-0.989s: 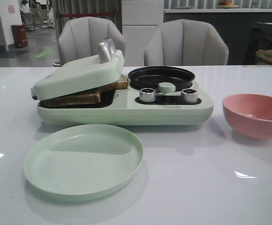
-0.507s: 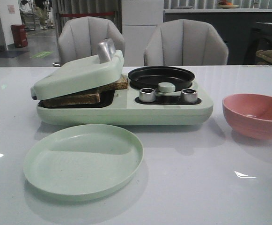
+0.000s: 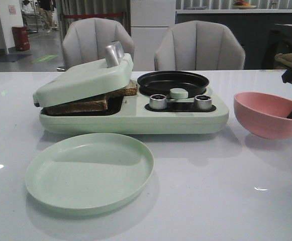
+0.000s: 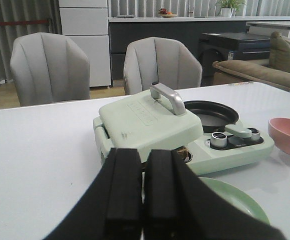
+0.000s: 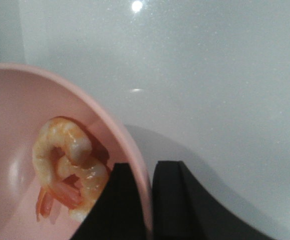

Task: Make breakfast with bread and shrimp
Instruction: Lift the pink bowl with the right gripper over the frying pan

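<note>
On the white glossy surface, a pale green breakfast maker clamps two brown-crusted bread slices under its lid. Beside it, the tilted pink bowl holds curled orange shrimp; the right gripper's jaws pinch its rim. The left gripper's jaws are closed, empty.

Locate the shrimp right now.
The shrimp lies inside the pink bowl, gripped at its rim by the right gripper, right of the breakfast maker.
</note>
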### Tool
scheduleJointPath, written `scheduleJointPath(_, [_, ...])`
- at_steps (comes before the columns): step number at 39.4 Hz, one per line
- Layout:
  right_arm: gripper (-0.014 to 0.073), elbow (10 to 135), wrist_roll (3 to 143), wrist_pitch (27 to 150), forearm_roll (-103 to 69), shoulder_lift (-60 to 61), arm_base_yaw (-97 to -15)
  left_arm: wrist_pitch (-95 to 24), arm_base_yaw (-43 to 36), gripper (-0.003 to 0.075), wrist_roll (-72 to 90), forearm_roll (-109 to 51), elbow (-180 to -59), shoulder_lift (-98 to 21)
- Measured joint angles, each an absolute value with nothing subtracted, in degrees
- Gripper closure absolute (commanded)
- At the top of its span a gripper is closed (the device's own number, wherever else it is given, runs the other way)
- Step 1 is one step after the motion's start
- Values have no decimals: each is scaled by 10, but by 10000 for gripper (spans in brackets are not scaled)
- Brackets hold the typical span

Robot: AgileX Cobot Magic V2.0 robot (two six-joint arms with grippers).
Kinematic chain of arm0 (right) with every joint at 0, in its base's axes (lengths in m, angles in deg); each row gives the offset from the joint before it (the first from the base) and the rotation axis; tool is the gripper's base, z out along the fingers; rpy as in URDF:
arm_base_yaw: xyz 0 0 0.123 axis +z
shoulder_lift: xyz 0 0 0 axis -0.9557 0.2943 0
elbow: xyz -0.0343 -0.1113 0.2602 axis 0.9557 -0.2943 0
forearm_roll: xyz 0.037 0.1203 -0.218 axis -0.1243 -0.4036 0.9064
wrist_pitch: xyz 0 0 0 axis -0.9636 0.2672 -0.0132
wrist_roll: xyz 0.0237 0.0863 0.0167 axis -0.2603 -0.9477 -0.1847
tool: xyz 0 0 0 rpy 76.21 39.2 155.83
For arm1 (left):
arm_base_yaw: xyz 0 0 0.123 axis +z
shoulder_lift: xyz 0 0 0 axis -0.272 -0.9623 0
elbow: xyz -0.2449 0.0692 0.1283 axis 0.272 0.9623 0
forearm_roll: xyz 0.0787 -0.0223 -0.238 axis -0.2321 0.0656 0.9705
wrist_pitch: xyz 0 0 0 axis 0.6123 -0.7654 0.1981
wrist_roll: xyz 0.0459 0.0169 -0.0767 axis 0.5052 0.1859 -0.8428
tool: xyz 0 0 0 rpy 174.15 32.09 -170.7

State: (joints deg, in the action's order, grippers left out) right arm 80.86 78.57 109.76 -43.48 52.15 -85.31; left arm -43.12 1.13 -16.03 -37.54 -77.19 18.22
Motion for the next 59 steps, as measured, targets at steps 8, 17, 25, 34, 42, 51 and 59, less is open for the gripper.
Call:
scheduleJointPath(8, [463,818,784,1115,-457,521,-853,-431,11,606,-160,-375,-772,182])
scheduleJointPath(17, [463,893,784,1150,-469,516,-832,-431,11,607,-160,-375,-772,182])
scheduleJointPath(25, [463,957,784,1137,-471,495,-784,-431,11,607,-160,-375,-772,182])
scheduleJointPath(34, [463,991,785,1028,-434,493,-714,-431,11,606,-160,-375,-772,182])
scheduleJointPath(42, [463,991,793,896,-415,493,-660,-431,11,606,-160,-375,-772,182])
scheduleJointPath(51, [463,988,835,712,-415,518,-622,-432,11,607,-160,-375,-772,182])
scheduleJointPath(59, [463,985,842,608,-370,567,-591,-432,11,606,-160,-375,-772,182])
